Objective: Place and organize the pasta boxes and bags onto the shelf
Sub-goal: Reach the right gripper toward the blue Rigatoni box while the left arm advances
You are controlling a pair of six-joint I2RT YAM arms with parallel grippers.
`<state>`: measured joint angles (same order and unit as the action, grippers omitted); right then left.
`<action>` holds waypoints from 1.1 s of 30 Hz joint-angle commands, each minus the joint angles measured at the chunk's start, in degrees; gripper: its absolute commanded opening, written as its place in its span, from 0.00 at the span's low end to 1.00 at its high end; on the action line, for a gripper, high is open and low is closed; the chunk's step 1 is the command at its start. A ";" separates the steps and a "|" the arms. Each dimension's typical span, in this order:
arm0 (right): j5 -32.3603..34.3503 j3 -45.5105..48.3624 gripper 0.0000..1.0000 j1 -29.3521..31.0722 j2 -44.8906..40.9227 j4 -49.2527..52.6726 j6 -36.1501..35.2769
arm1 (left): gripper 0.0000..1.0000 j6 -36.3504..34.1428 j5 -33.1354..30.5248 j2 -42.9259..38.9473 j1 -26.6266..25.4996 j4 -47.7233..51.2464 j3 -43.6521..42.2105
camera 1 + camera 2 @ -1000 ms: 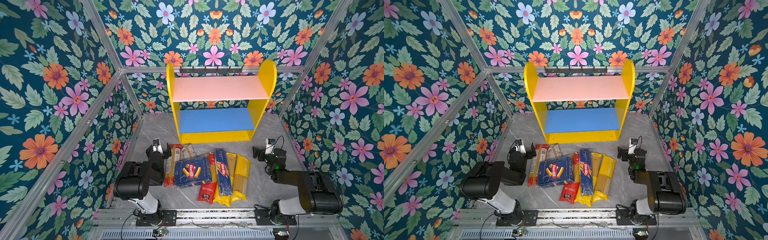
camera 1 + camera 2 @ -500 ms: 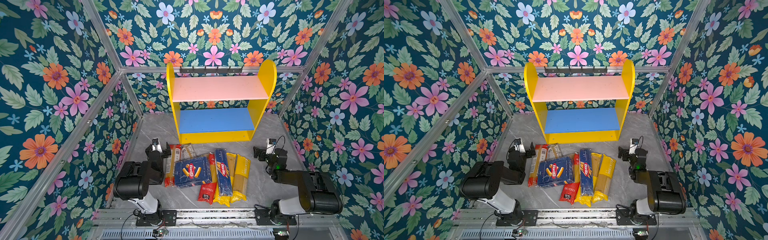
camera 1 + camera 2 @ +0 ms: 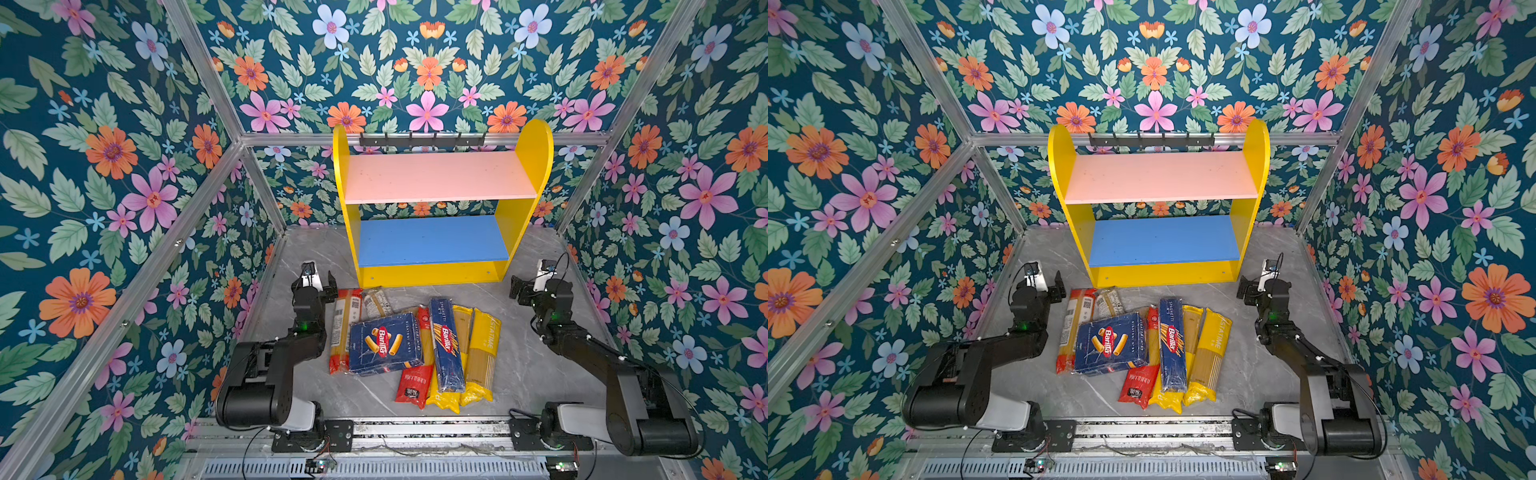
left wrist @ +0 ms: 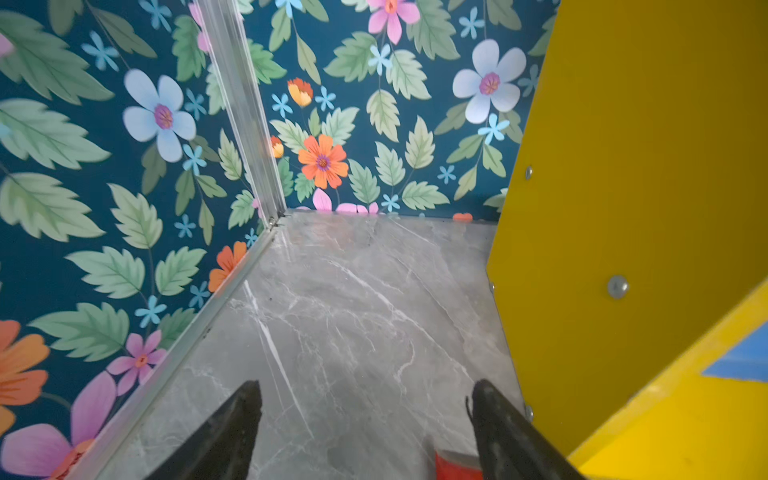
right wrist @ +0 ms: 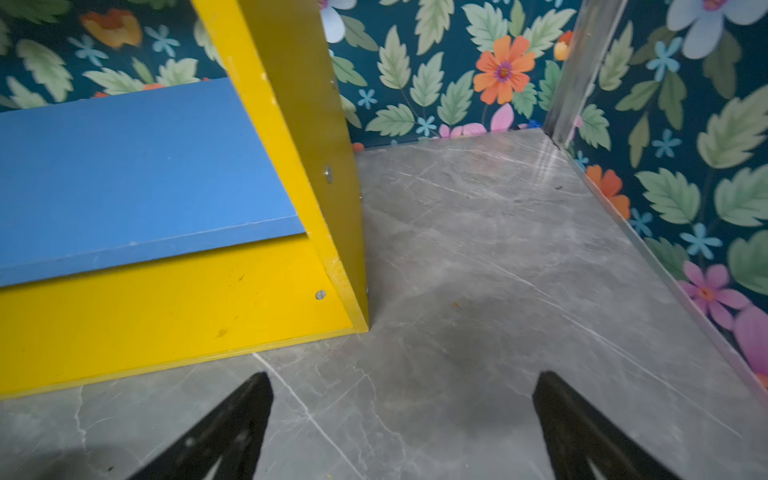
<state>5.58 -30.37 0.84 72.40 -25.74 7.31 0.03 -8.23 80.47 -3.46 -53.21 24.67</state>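
**Entry: opening state of the sort.**

We are finding the shelf (image 3: 536,166) standing at the back of the grey floor (image 3: 536,374). Its pink upper board (image 3: 436,176) and blue lower board (image 3: 432,241) are both bare, so we are judging that nothing is placed yet.

All the pasta is lying in one overlapping heap on the floor just in front of the shelf, between the two arms. We are reading that spot as one either arm can reach.
- The wide Barilla box (image 3: 384,343) is resting flat on top of a clear bag (image 3: 376,302), and its edge is meeting a red-ended bag (image 3: 343,328).
- The narrow spaghetti box (image 3: 446,345) is lying lengthwise over the yellow bags (image 3: 482,353), pinning them.

We are therefore expecting the boxes to need lifting first, since the bags beneath look hard to pull out cleanly.

The left gripper (image 4: 365,395) is hovering low over bare floor beside the shelf's outer yellow panel, jaws apart and clamping nothing. In the left wrist view a red bag end is showing just beside one finger.

The right gripper (image 5: 405,378) is sitting near the shelf's opposite front corner, jaws spread wide with nothing between them.

Both grippers are standing clear of the heap, probably so that both top views are showing every package unobstructed.
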 commanded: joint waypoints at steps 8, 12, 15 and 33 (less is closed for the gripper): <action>-9.34 -8.44 0.99 2.13 -13.94 36.25 20.62 | 0.81 10.79 -14.32 -21.43 -14.36 27.13 1.85; -4.44 -13.12 0.93 11.73 -17.90 50.90 22.77 | 0.79 18.51 -14.18 -28.03 -22.33 39.54 1.94; 3.86 -14.20 0.92 23.72 -21.42 58.44 26.34 | 0.78 25.10 -13.15 -33.28 -26.00 46.13 -0.31; 23.60 -16.17 0.99 69.08 -4.84 61.27 44.47 | 0.81 31.78 -6.14 -35.25 -29.67 63.96 1.35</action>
<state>23.27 -44.71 67.55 65.04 35.16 50.00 31.11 -15.29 44.29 -33.15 8.14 25.54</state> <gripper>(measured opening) 0.988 0.807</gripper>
